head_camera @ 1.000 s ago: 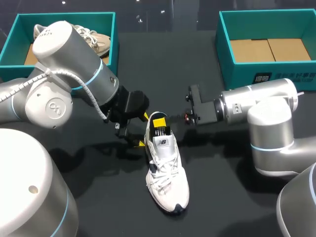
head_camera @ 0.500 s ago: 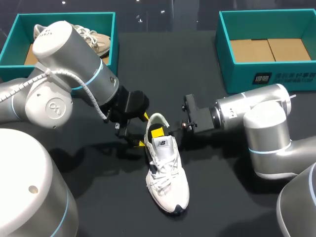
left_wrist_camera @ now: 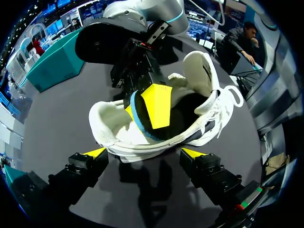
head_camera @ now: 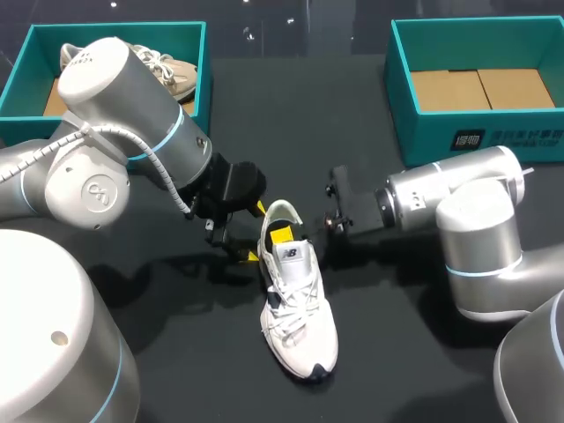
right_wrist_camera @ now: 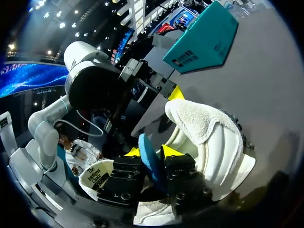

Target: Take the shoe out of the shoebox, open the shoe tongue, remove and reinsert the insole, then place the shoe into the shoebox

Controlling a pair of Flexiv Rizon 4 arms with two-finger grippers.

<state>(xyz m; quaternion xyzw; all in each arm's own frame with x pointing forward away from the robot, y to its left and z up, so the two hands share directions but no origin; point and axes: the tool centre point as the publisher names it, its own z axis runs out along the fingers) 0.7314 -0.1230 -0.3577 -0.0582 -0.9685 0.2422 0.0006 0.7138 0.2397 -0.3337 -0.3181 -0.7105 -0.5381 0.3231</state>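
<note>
A white shoe (head_camera: 300, 317) lies on the black table, toe towards me and heel away. My right gripper (head_camera: 286, 236) reaches into its opening from the right. In the right wrist view its yellow tips pinch the edge of a blue insole (right_wrist_camera: 148, 159) from both sides, beside the fleecy heel collar. My left gripper (head_camera: 256, 233) stands open at the heel, both yellow tips on the left side of the shoe (left_wrist_camera: 142, 145) without touching it. From the left wrist view the right gripper (left_wrist_camera: 151, 102) and the insole (left_wrist_camera: 137, 119) show inside the shoe (left_wrist_camera: 211, 107).
A teal shoebox (head_camera: 26, 62) at the back left holds a beige shoe (head_camera: 172, 75). A second teal shoebox (head_camera: 401, 97) at the back right shows only its brown cardboard floor. Both arms crowd the table's middle around the shoe.
My right gripper moved left and down, pushing the insole into the shoe's opening, then drew back slightly to the right. The left arm and the shoe kept still.
</note>
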